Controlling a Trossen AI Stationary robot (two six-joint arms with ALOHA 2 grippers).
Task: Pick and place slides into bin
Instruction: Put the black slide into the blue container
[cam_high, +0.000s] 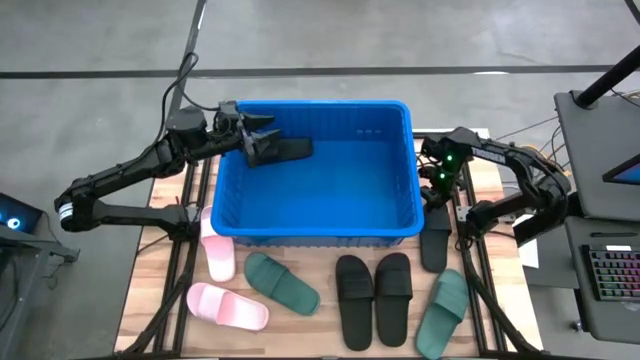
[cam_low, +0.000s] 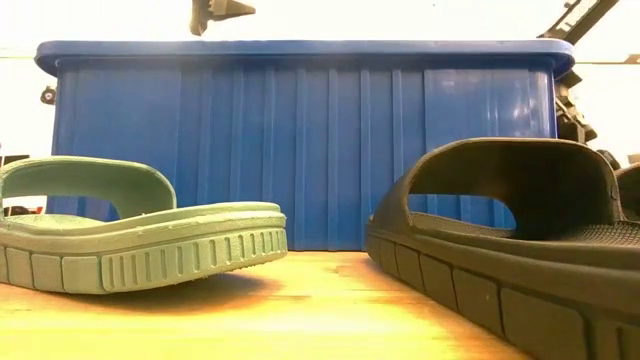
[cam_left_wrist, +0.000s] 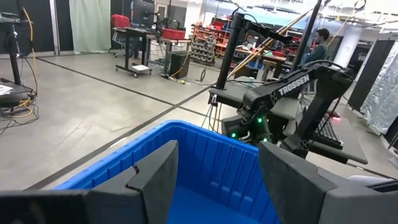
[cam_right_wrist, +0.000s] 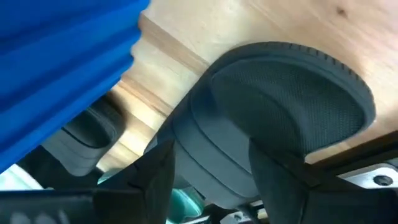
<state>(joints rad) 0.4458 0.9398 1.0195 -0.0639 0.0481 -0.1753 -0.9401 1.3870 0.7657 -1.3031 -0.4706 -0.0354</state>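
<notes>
Left gripper is over the far left corner of the blue bin, fingers spread with nothing between them. One black slide lies inside the bin just beside that gripper. Right gripper is low at the bin's right wall, fingers spread above a black slide on the table. On the table in front of the bin: two pink slides, two green slides, two black slides.
</notes>
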